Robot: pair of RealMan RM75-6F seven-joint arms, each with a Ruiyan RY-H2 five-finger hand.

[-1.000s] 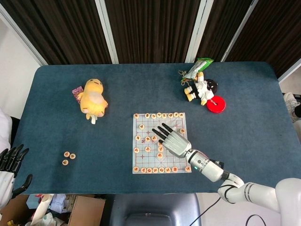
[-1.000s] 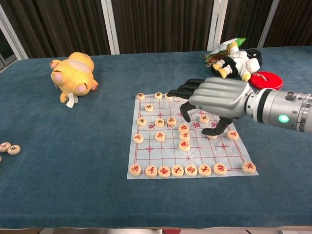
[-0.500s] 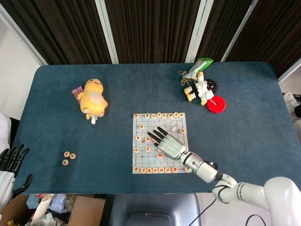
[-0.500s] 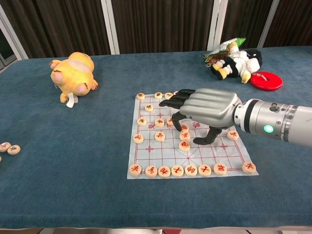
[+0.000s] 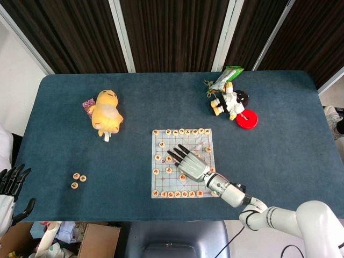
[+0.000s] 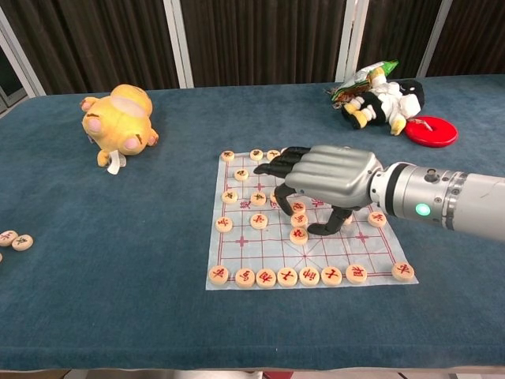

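Observation:
A paper chess board (image 5: 163,181) (image 6: 254,254) with round wooden pieces lies near the table's front edge. My right hand (image 5: 189,164) (image 6: 330,175) hovers low over its middle, palm down, fingers apart and bent over the pieces (image 6: 259,221) in the centre-left files. Its thumb (image 6: 325,227) reaches down to the board beside one piece (image 6: 298,234). I see nothing held in it. My left hand (image 5: 11,184) hangs off the table's front left corner with fingers spread and empty; the chest view does not show it.
Three loose pieces (image 5: 78,179) (image 6: 14,239) lie at the front left. A yellow plush (image 5: 106,112) (image 6: 118,117) sits at the left. At the back right are a black-and-white plush (image 5: 231,101) (image 6: 387,99), a green snack bag (image 5: 226,76) and a red disc (image 5: 247,119) (image 6: 430,130).
My right hand has moved left across the board and sunk lower, its fingers now over the centre-left pieces. The left hand has slipped slightly down.

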